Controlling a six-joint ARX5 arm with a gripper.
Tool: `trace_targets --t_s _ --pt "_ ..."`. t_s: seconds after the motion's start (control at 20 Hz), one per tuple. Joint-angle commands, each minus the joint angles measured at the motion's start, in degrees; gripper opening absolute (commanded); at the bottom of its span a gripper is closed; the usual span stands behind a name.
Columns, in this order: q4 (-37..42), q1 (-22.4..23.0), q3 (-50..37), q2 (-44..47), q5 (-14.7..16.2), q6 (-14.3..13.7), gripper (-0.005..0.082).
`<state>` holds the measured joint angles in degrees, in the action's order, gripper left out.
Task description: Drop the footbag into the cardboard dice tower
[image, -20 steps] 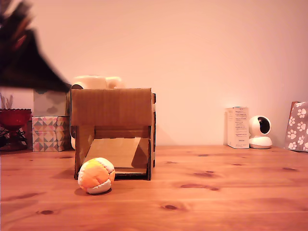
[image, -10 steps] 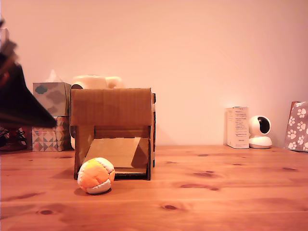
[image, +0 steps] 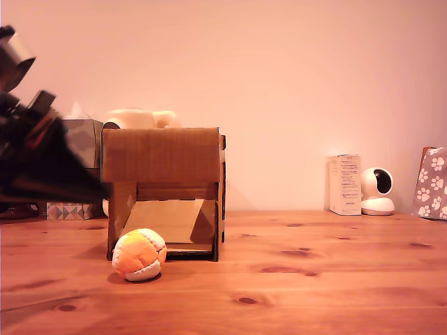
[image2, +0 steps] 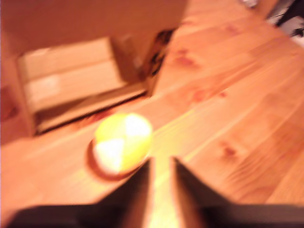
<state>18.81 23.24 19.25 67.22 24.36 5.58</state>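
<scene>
A knotty wooden desk meets a plain pale wall in warm pinkish light. At the exterior view's right stand a white carton, a small white camera and a paw-print bag.

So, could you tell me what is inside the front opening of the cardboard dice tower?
Inside the cardboard dice tower only a sloped cardboard ramp shows. The footbag lies outside on the table, hiding the opening's lower corner on the exterior view's left.
</scene>
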Motion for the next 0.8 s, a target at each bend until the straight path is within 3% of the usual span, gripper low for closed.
trace_targets --t_s 0.0,0.25,0.75 --pt "2.5 0.5 -1.2 1.9 -0.1 -1.3 0.0741" --pt "10.4 0.9 -1.2 7.3 -2.7 -1.8 0.0740" --pt "20.9 0.9 -0.9 17.9 -3.9 -3.1 0.0740"
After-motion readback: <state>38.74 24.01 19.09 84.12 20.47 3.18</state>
